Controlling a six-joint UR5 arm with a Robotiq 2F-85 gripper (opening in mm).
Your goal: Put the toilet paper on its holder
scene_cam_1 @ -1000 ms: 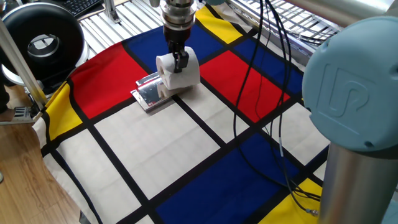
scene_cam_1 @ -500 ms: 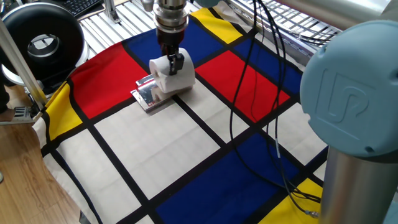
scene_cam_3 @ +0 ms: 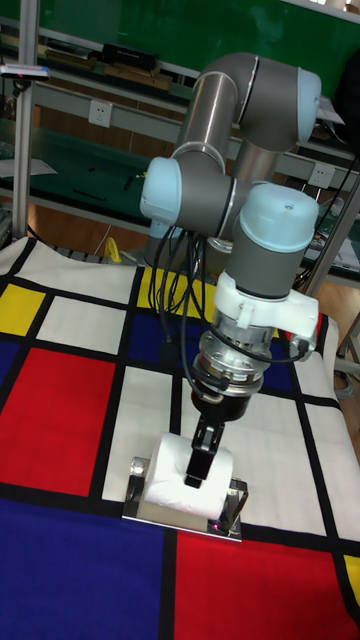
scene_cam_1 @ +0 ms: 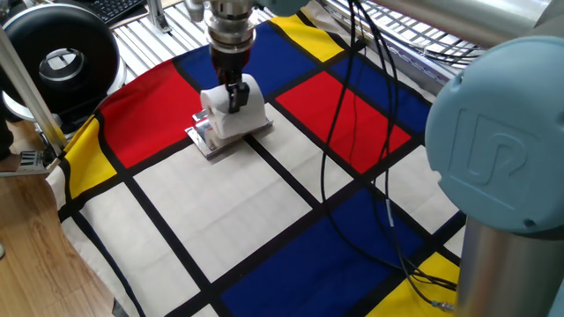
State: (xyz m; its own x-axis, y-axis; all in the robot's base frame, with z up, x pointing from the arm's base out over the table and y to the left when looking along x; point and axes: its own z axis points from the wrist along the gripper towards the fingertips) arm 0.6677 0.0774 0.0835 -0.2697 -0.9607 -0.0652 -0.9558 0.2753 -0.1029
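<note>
The toilet paper, a fat white roll, lies on its side directly over the holder, a flat shiny silver plate on the checked cloth. In the tall fixed view the toilet paper covers most of the holder, whose ends stick out on both sides. My gripper comes straight down from above and is shut on the toilet paper, one dark finger running down its near face. The gripper shows the same hold from the other side.
A big black round device stands at the back left beside a metal post. Black cables hang from the arm across the red and blue squares. The cloth's left edge borders a wooden floor. The arm's large light-blue joint fills the right side.
The gripper has carried the toilet paper to the left and slightly forward, from beside the holder's right end to over its middle.
</note>
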